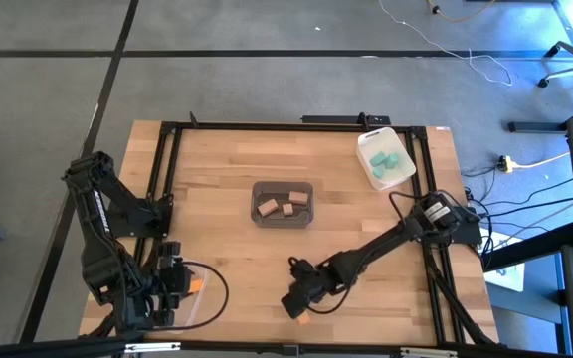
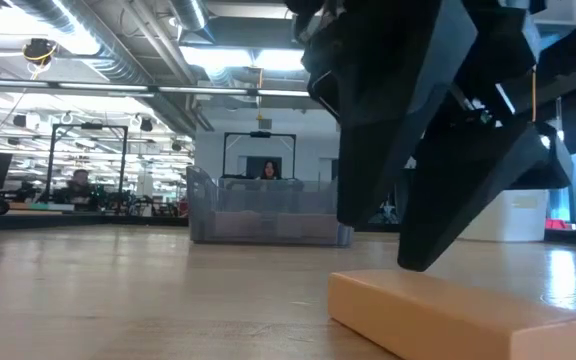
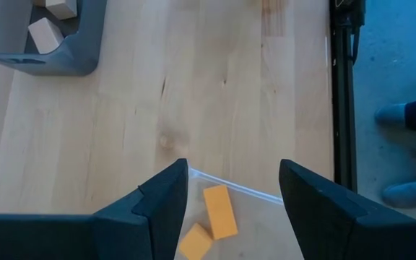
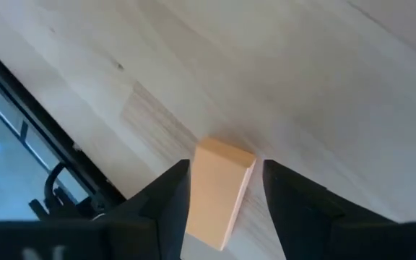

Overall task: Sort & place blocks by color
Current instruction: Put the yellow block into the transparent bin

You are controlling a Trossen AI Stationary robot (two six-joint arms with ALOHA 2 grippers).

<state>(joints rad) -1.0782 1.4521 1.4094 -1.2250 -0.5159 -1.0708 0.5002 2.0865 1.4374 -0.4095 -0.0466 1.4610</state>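
The step in hand appears to be the pick-up of the last loose orange block point(image 4: 221, 191), which is lying flat on the wooden table point(image 1: 217, 179) near its front edge. The right gripper point(image 4: 221, 189) is standing directly over this block, its jaws spread apart with one finger on either side; no contact with the block's faces is visible, and the block is resting on the wood rather than being lifted. In the low view the dark fingers are hanging just above the block's top face. The next move, in my judgement, calls for a short descent, a closing of the jaws across the block's narrow width, then a carry to the bin holding the other orange pieces.

The right arm is reaching from the table's right side, stretched low and diagonally toward the front centre, wrist pitched down.

The left gripper point(image 3: 231, 198) is waiting at the front left, jaws likewise apart and empty, poised over a clear bin point(image 3: 266, 196) with two orange blocks point(image 3: 219, 211) lying between its fingers.

Tan blocks point(image 1: 288, 206) are sitting in the dark grey bin point(image 1: 283, 186) at centre; teal blocks point(image 1: 386, 159) are sitting in the white bin point(image 1: 364, 144) at the far right.
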